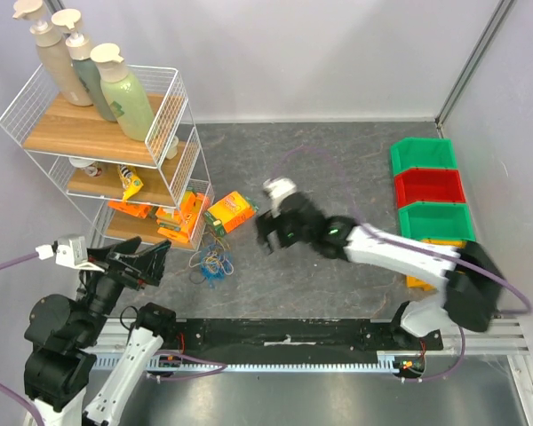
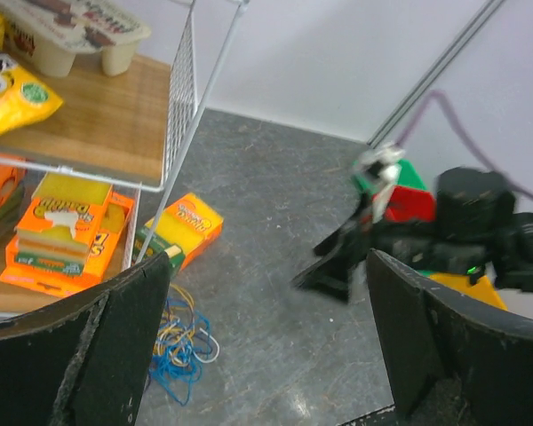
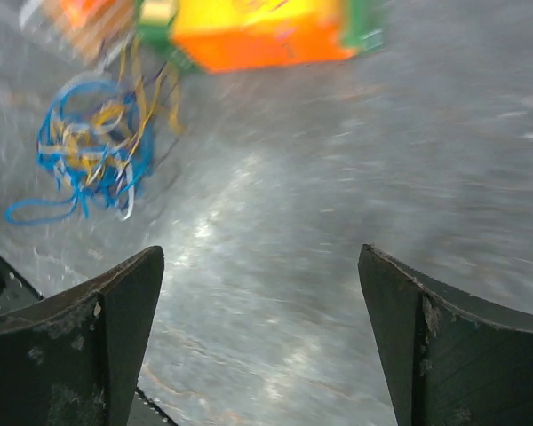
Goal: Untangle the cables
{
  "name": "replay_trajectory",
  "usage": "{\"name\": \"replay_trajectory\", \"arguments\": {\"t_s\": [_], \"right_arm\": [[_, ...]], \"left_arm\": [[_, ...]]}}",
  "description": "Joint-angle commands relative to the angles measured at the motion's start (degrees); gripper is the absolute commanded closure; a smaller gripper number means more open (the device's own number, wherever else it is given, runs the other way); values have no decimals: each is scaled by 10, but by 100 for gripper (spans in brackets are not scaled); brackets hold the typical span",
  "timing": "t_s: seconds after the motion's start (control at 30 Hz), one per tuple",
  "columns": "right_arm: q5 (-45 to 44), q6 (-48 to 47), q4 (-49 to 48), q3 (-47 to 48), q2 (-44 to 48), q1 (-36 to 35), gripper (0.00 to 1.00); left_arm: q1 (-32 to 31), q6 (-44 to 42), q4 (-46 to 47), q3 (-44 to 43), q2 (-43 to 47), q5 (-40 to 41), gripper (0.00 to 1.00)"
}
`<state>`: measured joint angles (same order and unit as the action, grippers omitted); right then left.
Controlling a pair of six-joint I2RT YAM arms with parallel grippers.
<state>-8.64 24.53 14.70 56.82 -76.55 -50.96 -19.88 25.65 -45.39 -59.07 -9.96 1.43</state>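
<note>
Tangle of thin blue, yellow and white cables [image 1: 211,264] is lying on grey bench [image 1: 338,160], just in front of white wire shelf rack [image 1: 98,151], nothing touching it. R tool [image 1: 268,238] is hovering right of rack, fingers apart, empty. L tool [image 1: 151,251] is sitting in front of rack, also apart, empty.

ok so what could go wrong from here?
1. The cable tangle lies beside the foot of the wire shelf and the orange box; a pull may snag or drag them.
2. The left gripper and right gripper, both open, point at that one bundle; they could collide.
</note>
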Motion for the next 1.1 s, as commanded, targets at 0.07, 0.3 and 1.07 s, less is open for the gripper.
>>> {"name": "replay_trajectory", "arguments": {"t_s": [0.07, 0.3, 1.07], "right_arm": [[-21, 2, -107, 141, -235, -160, 2], [8, 34, -204, 155, -351, -177, 14], [-3, 102, -158, -325, 188, -135, 56]], "left_arm": [[2, 66, -71, 21, 35, 21, 4], [3, 101, -92, 46, 57, -12, 4], [-31, 208, 315, 344, -134, -497, 18]]}}
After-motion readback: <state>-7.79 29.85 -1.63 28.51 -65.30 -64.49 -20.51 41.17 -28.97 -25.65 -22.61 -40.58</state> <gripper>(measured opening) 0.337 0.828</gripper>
